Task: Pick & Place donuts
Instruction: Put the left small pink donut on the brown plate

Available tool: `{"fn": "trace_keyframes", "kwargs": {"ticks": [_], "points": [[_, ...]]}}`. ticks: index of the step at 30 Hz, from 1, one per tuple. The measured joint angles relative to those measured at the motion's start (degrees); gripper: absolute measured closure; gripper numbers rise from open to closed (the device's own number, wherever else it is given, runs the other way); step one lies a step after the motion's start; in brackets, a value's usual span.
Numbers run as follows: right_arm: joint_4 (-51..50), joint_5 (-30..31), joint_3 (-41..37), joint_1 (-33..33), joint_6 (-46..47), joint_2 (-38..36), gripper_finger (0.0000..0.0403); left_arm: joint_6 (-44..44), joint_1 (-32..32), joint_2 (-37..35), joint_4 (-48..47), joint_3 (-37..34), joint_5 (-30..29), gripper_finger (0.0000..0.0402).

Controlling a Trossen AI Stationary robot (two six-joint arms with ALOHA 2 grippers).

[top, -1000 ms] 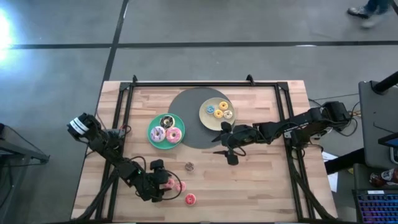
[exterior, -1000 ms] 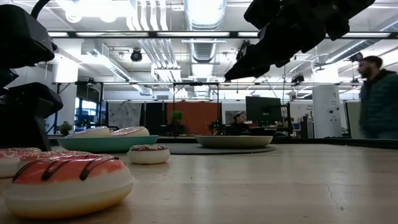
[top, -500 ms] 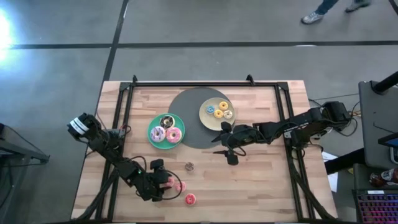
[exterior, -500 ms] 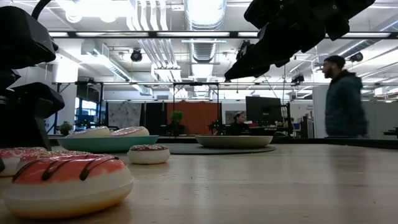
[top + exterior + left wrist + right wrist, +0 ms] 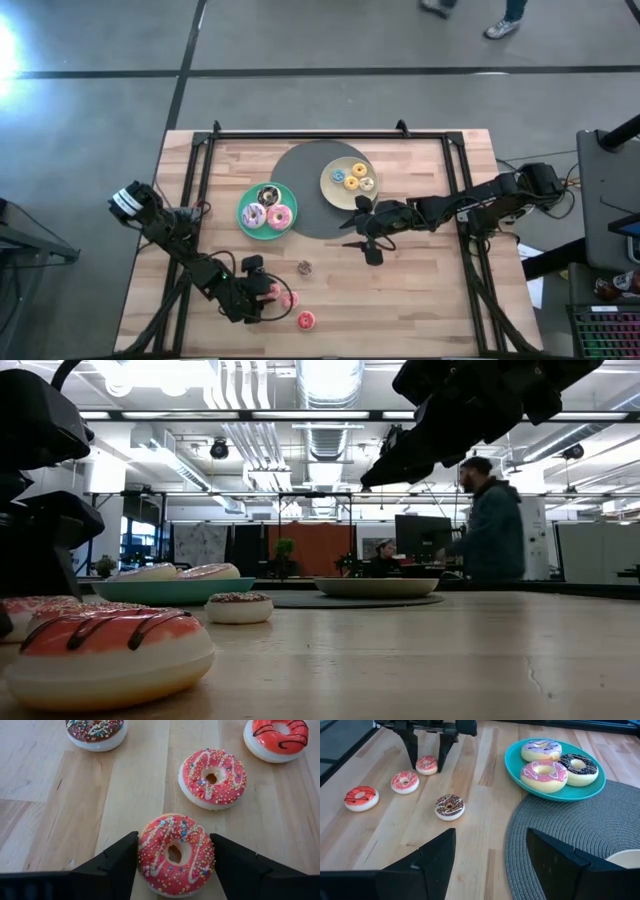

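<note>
A pink sprinkled donut (image 5: 176,852) lies flat on the wooden tabletop (image 5: 420,290), near its front left part, between the 2 fingers (image 5: 112,862) of the left tool (image 5: 175,857). The fingers stand on either side of it, right at its rim, with the jaws about half open; whether they already press on it cannot be told. Just beyond it lies a second pink sprinkled donut (image 5: 212,777), apart from the first. A red donut with dark stripes (image 5: 276,737) sits farther off toward the front edge, and a brown-iced donut (image 5: 96,731) lies alone toward the middle of the tabletop.

In the high view these 4 loose donuts form a small group: the 2 pink ones at the left tool (image 5: 270,297), the red one (image 5: 306,320) in front, the brown one (image 5: 305,267) behind.

A teal plate (image 5: 246,200) stands on the tabletop farther back, touching the edge of a round grey mat (image 5: 305,170). It carries 3 larger donuts: 1 white-lilac (image 5: 541,750), 1 pink-iced (image 5: 544,774), 1 dark brown (image 5: 577,767). A pale-yellow plate (image 5: 333,197) rests on the mat and holds 4 tiny donuts (image 5: 352,178).

The right tool (image 5: 368,237) hovers above the tabletop just beside the mat's front edge, jaws partly open and holding nothing.

In the low view a person (image 5: 488,525) stands in the room beyond the tabletop.
</note>
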Motion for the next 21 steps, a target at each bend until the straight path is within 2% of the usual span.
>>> {"fn": "trace_keyframes", "kwargs": {"ticks": [6, 17, 21], "points": [[0.07, 0.00, -0.23, 0.00, 0.02, 0.00, 0.0170, -0.03, 0.00, -0.02, -0.12, 0.00, -0.20, 0.0211], [0.07, -0.02, -0.25, 0.00, 0.26, -0.02, 0.0170, -0.05, 0.05, -2.94, -0.43, 0.00, -0.01, 0.0214], [0.05, -0.05, -0.25, 0.00, 0.28, -0.23, 0.0170, 1.02, 0.70, -5.71, -2.13, 0.00, -1.83, 0.0214]]}}
